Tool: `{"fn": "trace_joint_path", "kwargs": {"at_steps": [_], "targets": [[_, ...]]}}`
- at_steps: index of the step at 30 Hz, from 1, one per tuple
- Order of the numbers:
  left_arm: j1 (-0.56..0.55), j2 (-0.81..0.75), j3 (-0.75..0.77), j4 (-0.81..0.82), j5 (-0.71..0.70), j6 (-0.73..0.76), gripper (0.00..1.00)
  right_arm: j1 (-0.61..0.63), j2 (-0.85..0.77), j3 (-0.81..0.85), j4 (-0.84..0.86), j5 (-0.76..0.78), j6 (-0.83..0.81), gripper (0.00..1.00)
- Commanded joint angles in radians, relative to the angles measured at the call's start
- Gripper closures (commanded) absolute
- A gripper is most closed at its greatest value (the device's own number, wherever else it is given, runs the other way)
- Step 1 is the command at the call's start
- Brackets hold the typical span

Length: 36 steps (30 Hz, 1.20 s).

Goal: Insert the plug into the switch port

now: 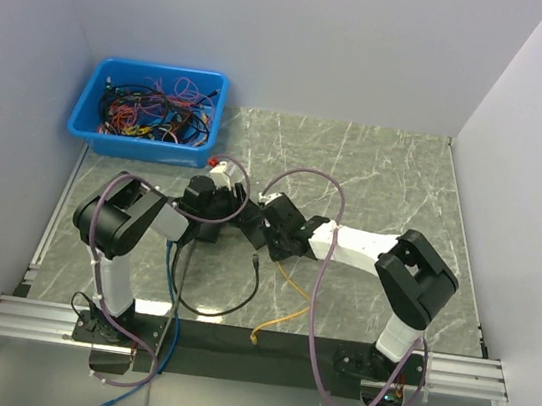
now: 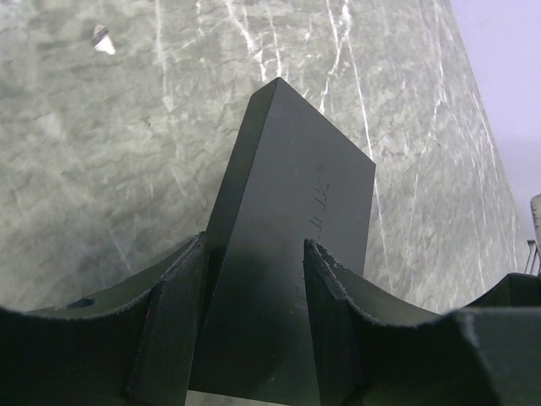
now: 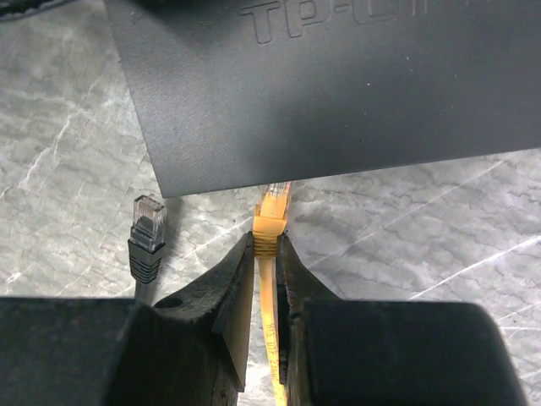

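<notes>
Both arms meet over the middle of the grey-green veined marble table, polished enough to catch the light. The left gripper has its rubbery black pads part open around a matte black plastic switch box, a flat slab with sharp corners, on edge so one corner pokes up and away from the wrist. Raised lettering runs across its broad, smooth face in the right wrist view.

The right gripper is nearly closed, pinching the ribbed orange boot of an orange network plug with a clear plastic tip. The plug's long axis runs straight out from between the fingers, with the tip pointing at the near edge of the switch box and meeting it. I can't tell whether it sits in a port. Its thin orange cable trails back between the fingers.

Just beside it, a black-booted plug with a clear tip lies loose on the marble, roughly parallel. A blue plastic bin of tangled cables sits at the far left corner.
</notes>
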Motion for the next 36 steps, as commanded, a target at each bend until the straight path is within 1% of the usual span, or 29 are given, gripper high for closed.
{"fn": "trace_joint_path", "kwargs": {"at_steps": [1, 5, 6, 10, 19, 24, 29, 31, 33, 35, 36], "targets": [[-0.034, 0.035, 0.006, 0.017, 0.21, -0.005, 0.47, -0.008, -0.06, -0.006, 0.264, -0.027, -0.027, 1.0], [-0.034, 0.049, 0.011, 0.033, 0.248, 0.017, 0.47, -0.007, -0.101, -0.046, 0.274, -0.059, -0.042, 1.0], [-0.034, 0.051, 0.009, 0.031, 0.25, 0.029, 0.47, -0.007, -0.107, -0.052, 0.304, -0.059, -0.042, 1.0], [-0.034, 0.046, -0.003, 0.034, 0.263, 0.055, 0.48, -0.005, -0.127, -0.077, 0.311, -0.084, -0.042, 1.0], [-0.034, 0.066, -0.025, 0.066, 0.283, 0.063, 0.49, -0.005, -0.135, -0.092, 0.304, -0.039, -0.036, 1.0], [-0.034, 0.088, -0.041, 0.135, 0.328, 0.064, 0.5, -0.008, -0.133, -0.081, 0.306, -0.041, -0.047, 1.0], [-0.034, 0.098, -0.064, 0.209, 0.38, 0.069, 0.51, -0.03, -0.167, -0.084, 0.332, -0.113, -0.077, 1.0], [-0.038, 0.103, -0.067, 0.221, 0.4, 0.076, 0.52, -0.054, -0.17, -0.089, 0.349, -0.172, -0.074, 1.0], [-0.04, 0.112, -0.067, 0.246, 0.423, 0.075, 0.53, -0.068, -0.156, -0.086, 0.357, -0.203, -0.071, 1.0], [-0.04, 0.123, -0.069, 0.258, 0.44, 0.072, 0.53, -0.079, -0.129, -0.071, 0.353, -0.202, -0.07, 1.0], [-0.04, 0.124, -0.071, 0.264, 0.446, 0.072, 0.55, -0.082, -0.118, -0.066, 0.344, -0.203, -0.07, 1.0]]}}
